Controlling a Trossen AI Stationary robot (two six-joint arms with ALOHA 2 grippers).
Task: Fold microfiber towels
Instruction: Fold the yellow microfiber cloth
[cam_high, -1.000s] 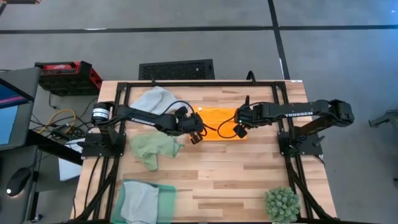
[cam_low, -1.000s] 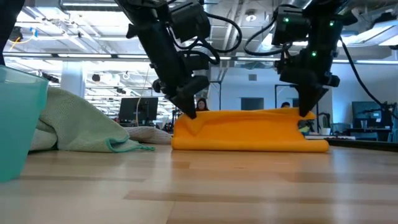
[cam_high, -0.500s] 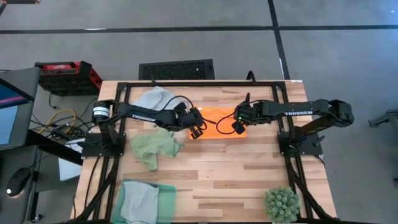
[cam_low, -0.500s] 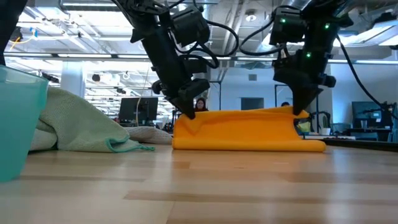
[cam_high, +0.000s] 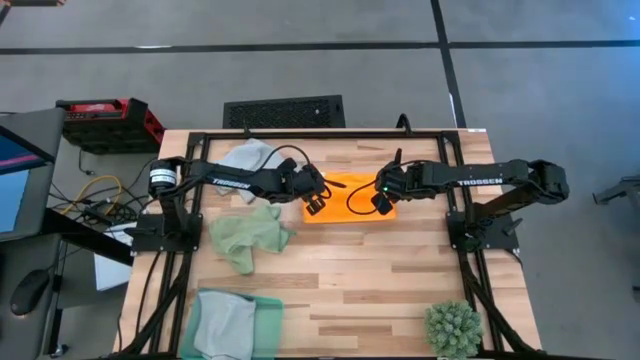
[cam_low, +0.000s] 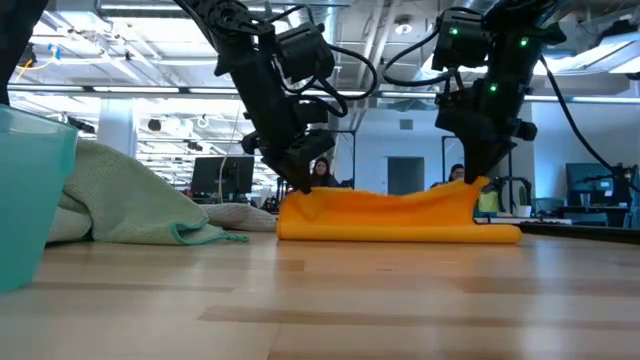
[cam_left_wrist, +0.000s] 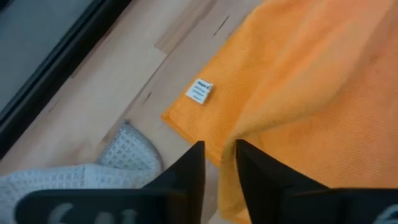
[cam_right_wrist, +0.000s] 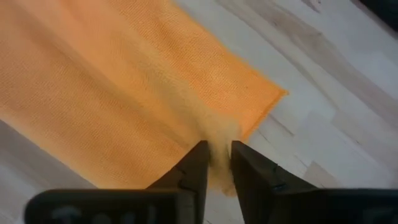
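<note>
The bright orange towel (cam_high: 348, 190) lies at the table's middle far part, its lower layer flat on the wood, and its near edge is lifted over it. My left gripper (cam_high: 314, 201) is opening on the lifted edge's left end, my right gripper (cam_high: 380, 203) on its right end. In the low view the raised edge (cam_low: 400, 198) sags between the two grippers. The light green towel (cam_high: 246, 236) lies crumpled on the table to the left. One pale grey-blue towel (cam_high: 245, 158) lies bunched at the far left. Another (cam_high: 222, 322) lies in the tray. My left gripper, opening to let go, has the orange towel's lifted edge near its left corner (cam_left_wrist: 231, 163) between its two fingers, from above, slanting down. The cloth is raised a little above the lower layer (cam_left_wrist: 186, 112), which stays flat on the table. My right gripper, opening to let go, has the lifted edge near its right corner (cam_right_wrist: 219, 138) between its two fingers, from above, pointing down. The cloth bunches at the fingers and slopes down to the flat layer (cam_right_wrist: 93, 81) on the table.
A green translucent tray (cam_high: 262, 318) stands at the near left corner. A spiky green plant (cam_high: 453, 328) stands at the near right corner. Bare wood (cam_high: 380, 270) lies between them, near of the orange towel.
Both grippers have gone toward the table's far edge and slightly down, and are now opening to let go of the orange towel's near edge. That edge has been carried over the flat layer, folding the towel over, and it now sags in the middle.
</note>
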